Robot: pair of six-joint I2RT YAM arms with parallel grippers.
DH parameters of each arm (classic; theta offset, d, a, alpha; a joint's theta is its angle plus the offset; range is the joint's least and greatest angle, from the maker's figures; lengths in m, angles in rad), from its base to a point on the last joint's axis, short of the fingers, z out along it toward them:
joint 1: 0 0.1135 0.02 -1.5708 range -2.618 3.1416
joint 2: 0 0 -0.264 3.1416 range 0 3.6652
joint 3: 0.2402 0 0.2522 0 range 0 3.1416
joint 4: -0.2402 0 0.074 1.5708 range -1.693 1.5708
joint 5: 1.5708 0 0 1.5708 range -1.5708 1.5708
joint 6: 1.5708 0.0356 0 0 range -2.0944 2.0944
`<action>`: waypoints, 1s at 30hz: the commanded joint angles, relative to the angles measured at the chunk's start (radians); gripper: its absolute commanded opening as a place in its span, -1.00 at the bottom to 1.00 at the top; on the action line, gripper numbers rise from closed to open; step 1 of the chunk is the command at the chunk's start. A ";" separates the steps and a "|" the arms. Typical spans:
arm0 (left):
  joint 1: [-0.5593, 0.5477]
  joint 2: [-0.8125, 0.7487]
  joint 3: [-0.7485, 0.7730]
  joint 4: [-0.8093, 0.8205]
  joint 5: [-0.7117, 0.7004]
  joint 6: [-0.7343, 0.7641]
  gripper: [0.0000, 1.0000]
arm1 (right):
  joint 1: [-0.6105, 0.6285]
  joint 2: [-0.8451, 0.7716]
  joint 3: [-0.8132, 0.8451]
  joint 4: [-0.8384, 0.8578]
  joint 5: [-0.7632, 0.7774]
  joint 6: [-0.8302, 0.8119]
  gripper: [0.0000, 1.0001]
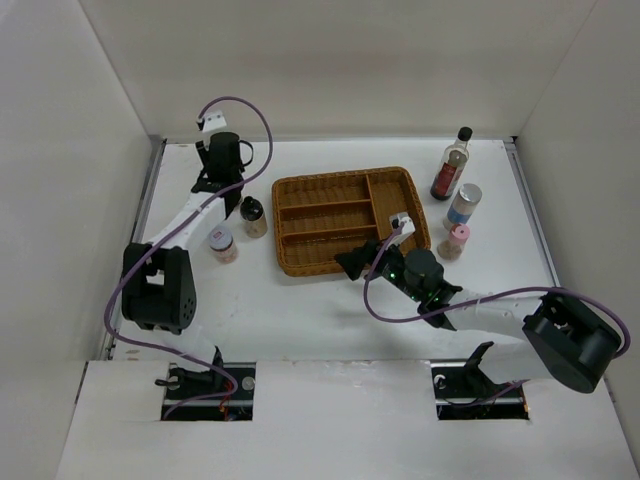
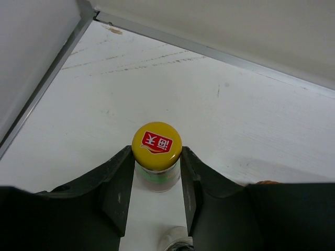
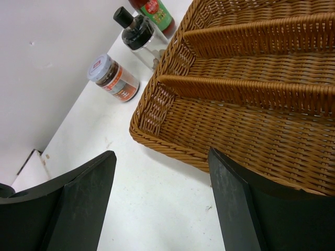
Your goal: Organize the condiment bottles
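The task has hardly started: every compartment of the wicker tray [image 1: 330, 178] is bare, and all six bottles that show are outside it. On the right side of the tray, the tall dark bottle [image 1: 452, 165], the silver-capped jar [image 1: 463, 205] and the pink-capped shaker [image 1: 455, 242] stand in a loose line. Just left of the tray are the small dark-capped bottle [image 1: 253, 217] and the pale-capped jar [image 1: 222, 244]. The yellow-capped bottle [image 2: 156, 144] is upright at the far left, and the left fingers [image 2: 118, 188] are clenched against both its sides, so a first pickup looks to be the step in hand, with the bottle already lifted. The right fingers [image 3: 84, 198] are released, spread wide with nothing between them, and hover low by the tray's near edge. What is left, as I judge it, is nearly everything: moving each bottle into a compartment. The surface [image 1: 300, 310] is white and faintly scuffed, edged by a metal strip [image 2: 47, 83]. Plain pale walls [image 1: 300, 60] box it in at the back and both sides.
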 commanded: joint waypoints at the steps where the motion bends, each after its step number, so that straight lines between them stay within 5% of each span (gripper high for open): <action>1: -0.015 -0.161 0.100 0.151 -0.035 0.037 -0.63 | -0.007 0.000 -0.001 0.053 -0.007 -0.004 0.55; 15: -0.223 -0.285 0.187 0.148 0.022 0.066 -0.63 | -0.050 -0.069 -0.050 0.064 0.076 -0.001 0.50; 21: -0.352 -0.335 0.094 0.188 0.008 0.054 -0.63 | -0.104 -0.132 -0.080 0.033 0.128 0.010 -0.06; 30: -0.458 -0.284 0.026 0.246 0.005 0.043 -0.63 | -0.116 -0.141 -0.079 0.016 0.128 0.015 0.07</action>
